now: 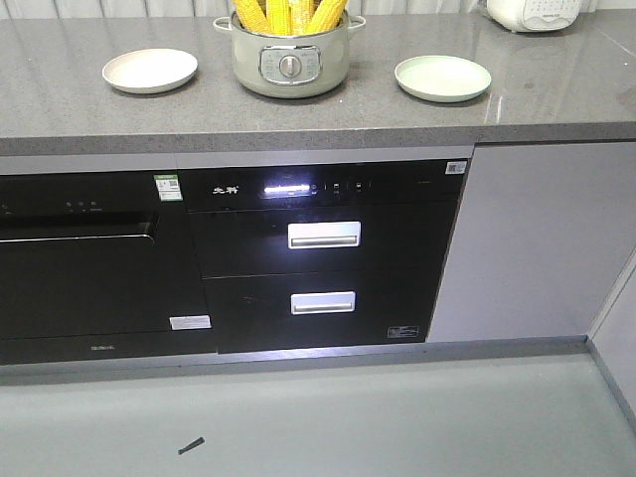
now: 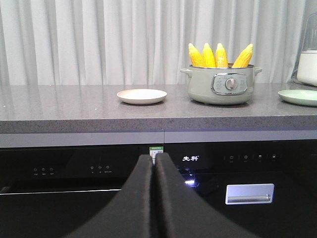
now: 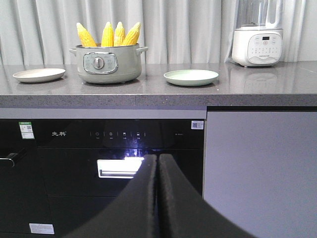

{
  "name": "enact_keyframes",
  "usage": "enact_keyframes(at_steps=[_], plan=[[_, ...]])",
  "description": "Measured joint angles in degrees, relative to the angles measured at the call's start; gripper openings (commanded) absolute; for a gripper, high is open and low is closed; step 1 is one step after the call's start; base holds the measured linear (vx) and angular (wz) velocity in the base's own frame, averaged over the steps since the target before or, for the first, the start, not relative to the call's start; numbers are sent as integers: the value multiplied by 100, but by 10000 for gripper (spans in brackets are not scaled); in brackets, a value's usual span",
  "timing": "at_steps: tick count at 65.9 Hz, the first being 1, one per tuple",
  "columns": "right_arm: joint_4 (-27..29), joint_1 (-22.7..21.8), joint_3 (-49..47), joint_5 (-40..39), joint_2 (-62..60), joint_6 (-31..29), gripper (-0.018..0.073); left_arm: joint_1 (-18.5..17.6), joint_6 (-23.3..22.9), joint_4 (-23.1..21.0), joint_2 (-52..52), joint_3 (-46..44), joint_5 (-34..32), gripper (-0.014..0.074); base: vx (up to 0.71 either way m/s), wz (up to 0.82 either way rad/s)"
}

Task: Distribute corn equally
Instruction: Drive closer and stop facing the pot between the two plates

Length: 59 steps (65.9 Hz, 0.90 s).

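Observation:
Several yellow cobs of corn (image 1: 288, 14) (image 2: 216, 55) (image 3: 109, 34) stand upright, tips up, in a pale green electric pot (image 1: 289, 60) (image 2: 221, 85) (image 3: 105, 63) on the grey counter. A beige plate (image 1: 150, 71) (image 2: 142, 95) (image 3: 38, 75) lies left of the pot, a light green plate (image 1: 442, 78) (image 2: 298, 96) (image 3: 191, 77) right of it; both hold nothing. My left gripper (image 2: 154, 157) is shut and holds nothing, low before the black appliance fronts. My right gripper (image 3: 157, 157) is likewise shut with nothing in it. Neither gripper shows in the front view.
A white blender (image 3: 257, 34) (image 1: 532, 12) stands at the counter's far right. Below the counter (image 1: 556, 89) are a black oven and drawer unit with silver handles (image 1: 324, 235); a grey cabinet door (image 1: 527, 238) is to the right. Curtains hang behind.

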Motion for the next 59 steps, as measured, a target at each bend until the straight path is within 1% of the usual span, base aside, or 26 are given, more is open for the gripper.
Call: enact_keyframes(at_steps=[59], plan=[[0,0,0,0,0,0,-1,0,0,0,0,0,0,-6,5,-1]])
